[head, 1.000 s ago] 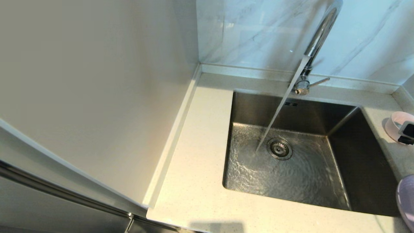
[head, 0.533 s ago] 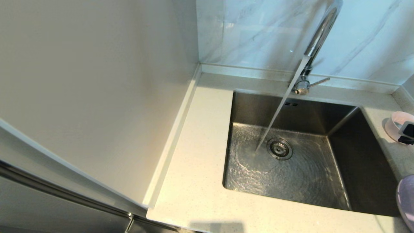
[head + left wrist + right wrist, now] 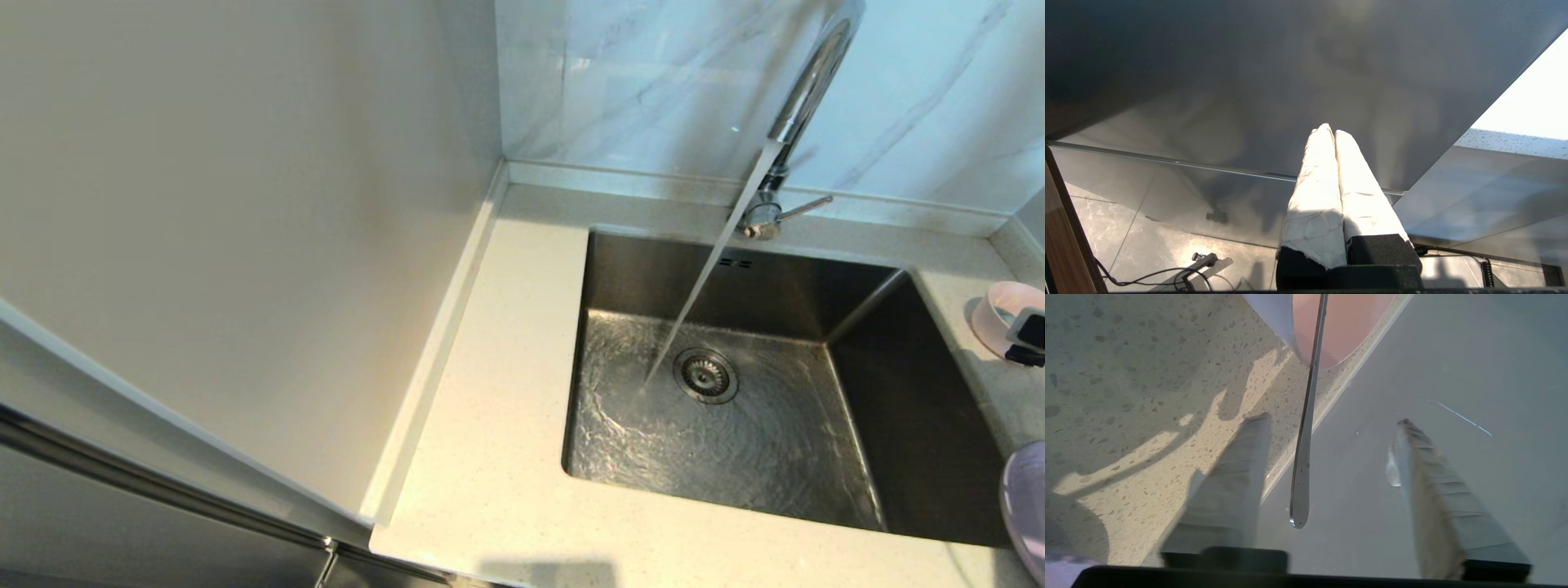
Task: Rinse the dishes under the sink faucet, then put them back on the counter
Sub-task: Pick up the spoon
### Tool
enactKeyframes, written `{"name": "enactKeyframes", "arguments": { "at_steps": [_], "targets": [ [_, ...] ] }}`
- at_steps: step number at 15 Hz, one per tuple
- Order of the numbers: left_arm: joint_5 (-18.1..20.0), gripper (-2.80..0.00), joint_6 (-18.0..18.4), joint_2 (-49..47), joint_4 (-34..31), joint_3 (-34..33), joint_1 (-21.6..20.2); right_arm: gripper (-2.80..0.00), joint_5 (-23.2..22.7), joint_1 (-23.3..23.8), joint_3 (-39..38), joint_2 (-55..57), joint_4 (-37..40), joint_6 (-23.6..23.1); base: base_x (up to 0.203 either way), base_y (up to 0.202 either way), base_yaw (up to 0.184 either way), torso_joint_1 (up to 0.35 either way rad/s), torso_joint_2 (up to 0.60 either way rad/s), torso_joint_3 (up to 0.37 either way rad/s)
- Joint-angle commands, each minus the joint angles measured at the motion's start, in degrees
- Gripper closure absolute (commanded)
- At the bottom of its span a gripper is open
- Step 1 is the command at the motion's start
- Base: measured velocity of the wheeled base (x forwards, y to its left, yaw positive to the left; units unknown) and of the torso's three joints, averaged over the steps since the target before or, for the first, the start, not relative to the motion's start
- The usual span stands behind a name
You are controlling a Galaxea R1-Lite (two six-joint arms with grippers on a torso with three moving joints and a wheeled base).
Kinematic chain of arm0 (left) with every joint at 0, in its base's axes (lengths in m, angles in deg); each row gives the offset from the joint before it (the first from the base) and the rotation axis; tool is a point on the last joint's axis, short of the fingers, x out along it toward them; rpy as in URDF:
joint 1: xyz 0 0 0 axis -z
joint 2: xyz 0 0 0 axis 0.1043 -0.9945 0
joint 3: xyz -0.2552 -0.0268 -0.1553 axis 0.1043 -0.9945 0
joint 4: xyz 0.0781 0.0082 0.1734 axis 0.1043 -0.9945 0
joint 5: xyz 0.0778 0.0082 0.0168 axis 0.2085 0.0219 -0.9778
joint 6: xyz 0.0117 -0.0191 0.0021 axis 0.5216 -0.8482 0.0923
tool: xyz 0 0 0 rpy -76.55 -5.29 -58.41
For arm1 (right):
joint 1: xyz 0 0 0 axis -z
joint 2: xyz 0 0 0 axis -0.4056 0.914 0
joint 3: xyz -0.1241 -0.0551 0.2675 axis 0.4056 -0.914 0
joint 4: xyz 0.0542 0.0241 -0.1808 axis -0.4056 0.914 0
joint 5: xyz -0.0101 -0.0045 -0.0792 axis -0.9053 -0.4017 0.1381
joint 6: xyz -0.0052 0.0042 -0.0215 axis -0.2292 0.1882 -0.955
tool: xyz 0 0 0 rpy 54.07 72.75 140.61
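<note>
Counter (image 3: 490, 457) around the sink (image 3: 914, 425). Faucet (image 3: 804, 90) behind the sink, running near the drain. Plate (image 3: 1024, 506) right of the sink. Bowl (image 3: 1000, 314) right of the sink, holding the spoon (image 3: 1306, 428). Right gripper (image 3: 1327, 424) at the bowl, jaws apart astride the spoon handle, not touching. Left gripper (image 3: 1329, 132) away from the sink, jaws together.

Daylight falls bright across my table (image 3: 490, 457) left of the sink (image 3: 922, 425), glare glinting on rippled water and the faucet (image 3: 808, 82). Beside the spoon (image 3: 1306, 428), my right jaws blur, casting hard shadows. My left fingers (image 3: 1314, 183) blaze overexposed against dim panels.
</note>
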Motion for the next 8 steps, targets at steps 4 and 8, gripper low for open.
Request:
{"name": "enactKeyframes", "arguments": {
  "at_steps": [4,8],
  "targets": [
    [0.0,0.0,0.0,0.0,0.0,0.0,0.0,0.0,0.0,-0.1,0.2,-0.1,-1.6,-0.4,0.0,0.0,0.0,0.0,0.0,0.0],
    [0.0,0.0,0.0,0.0,0.0,0.0,0.0,0.0,-0.1,-0.1,0.1,-0.2,-2.9,-0.3,0.0,0.0,0.0,0.0,0.0,0.0]
  ]
}}
